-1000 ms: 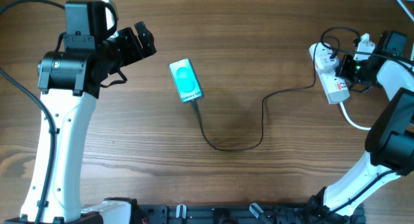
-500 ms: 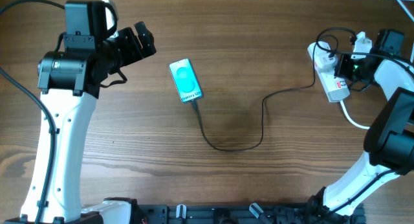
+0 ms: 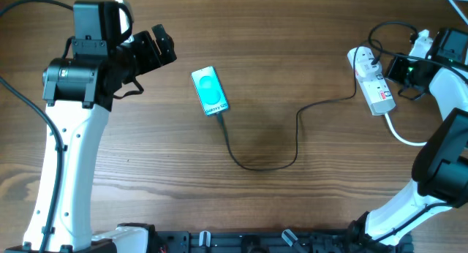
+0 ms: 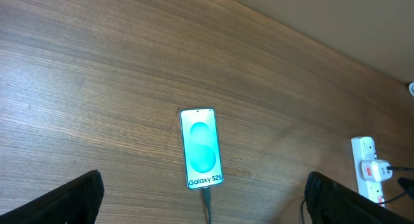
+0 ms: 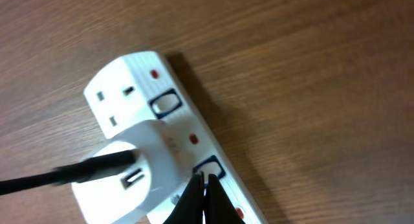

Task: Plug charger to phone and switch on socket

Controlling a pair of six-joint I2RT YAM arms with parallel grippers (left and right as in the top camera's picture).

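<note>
charger (image 3: 278, 162) in phone (image 3: 209, 91); switching step: right gripper (image 5: 204, 184) pinched closed at socket (image 5: 139, 88) switch (image 5: 209, 166), has pressed, now lifting away; left gripper (image 3: 164, 47) spread wide, idle

This looks to me like a robotics lab bench, not a home. My left arm (image 3: 69, 147) and right arm (image 3: 446, 136), white shells with black joints, rise from a black mounting rail (image 3: 241, 244) at the edge of a wood-grain table (image 3: 307, 34). On it lie a phone (image 3: 210, 91) reading "Galaxy S25" and a white socket (image 3: 379, 96), set out like test pieces.
</note>
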